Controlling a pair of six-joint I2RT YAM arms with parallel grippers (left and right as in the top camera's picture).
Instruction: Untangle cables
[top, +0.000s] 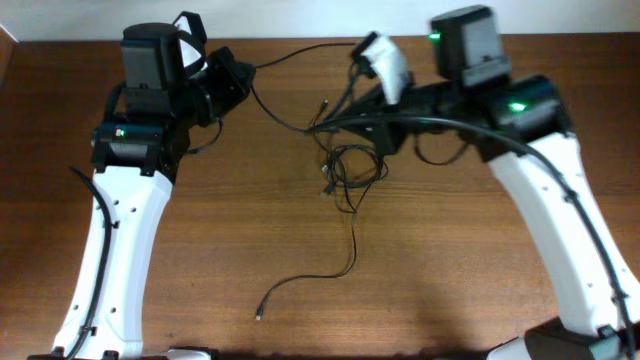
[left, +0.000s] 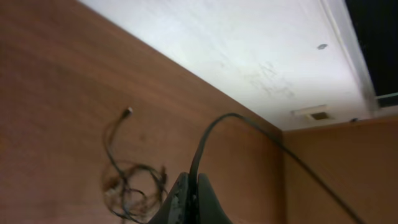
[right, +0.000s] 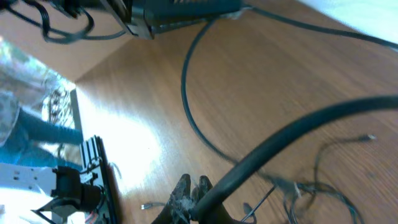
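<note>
The cables (top: 352, 166) lie as a loose tangle of thin black cords at the table's middle. One tail runs down to a plug (top: 260, 315) near the front. My left gripper (top: 248, 76) sits at the back left and is shut on one black cable (left: 208, 134), which arcs away from the jaws (left: 193, 190). The tangle (left: 130, 186) and a plug (left: 129, 111) show beyond it. My right gripper (top: 318, 127) is high over the tangle's top edge. Its jaws (right: 193, 186) look closed on a thin cord. The tangle (right: 311, 186) lies below it.
A thick black arm wire (right: 292, 134) crosses in front of the right jaws and partly hides them. The wooden table (top: 200, 250) ends at a white wall (left: 249, 56) at the back. Both arm bases (top: 110, 250) stand at the front corners.
</note>
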